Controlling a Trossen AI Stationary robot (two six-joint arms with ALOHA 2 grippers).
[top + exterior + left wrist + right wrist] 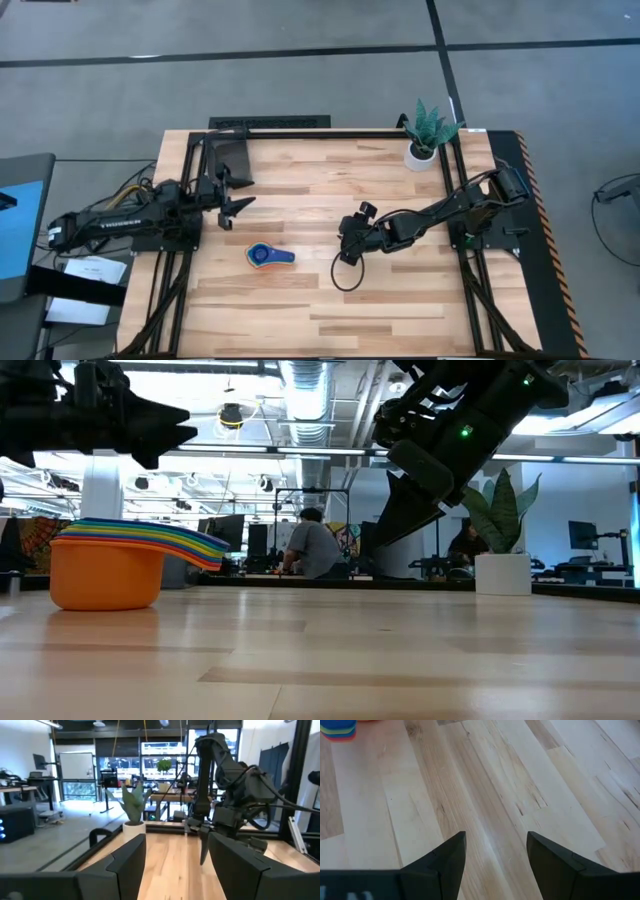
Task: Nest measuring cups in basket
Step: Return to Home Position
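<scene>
The measuring cups stand nested in one stack on the bare table, left of centre. In the low view the orange cup is outermost and rests on its base, with the coloured handles fanned to one side. The dark basket sits at the table's far left, apart from the cups. My left gripper hovers open, high above the table between basket and cups. My right gripper is open too, raised above the table to the right of the cups and pointing down; the handles' ends show in its view.
A white pot with a green plant stands at the far right of the table. A black cable loop hangs from the right arm near the table's middle. Bare wood lies between the cups and the near edge. People sit in the room beyond.
</scene>
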